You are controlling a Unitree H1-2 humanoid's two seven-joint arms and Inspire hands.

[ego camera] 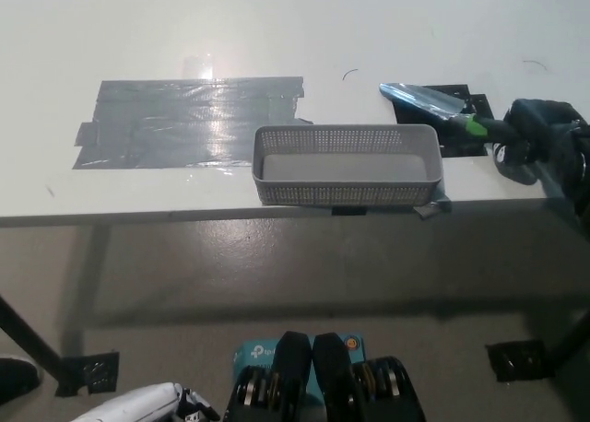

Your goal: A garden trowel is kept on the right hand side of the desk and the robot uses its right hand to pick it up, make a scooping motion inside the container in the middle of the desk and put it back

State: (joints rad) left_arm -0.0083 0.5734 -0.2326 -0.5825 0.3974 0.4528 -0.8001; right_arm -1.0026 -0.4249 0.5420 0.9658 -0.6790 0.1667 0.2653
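Observation:
The garden trowel [433, 104] has a shiny metal blade and a black handle with a green band. It lies low over the black patch [461, 118] at the desk's right, blade pointing left. My black right hand [535, 134] is letting go of the trowel's handle at the desk's right edge. The grey mesh container [346, 164] sits at the desk's front middle, just left of the trowel. My white left hand [138, 405] rests low at the picture's bottom left, its fingers out of sight.
A large patch of grey tape [189, 123] covers the desk left of the container. The white desk's [277, 35] front edge runs just below the container. Black floor marks [516, 359] lie under the desk.

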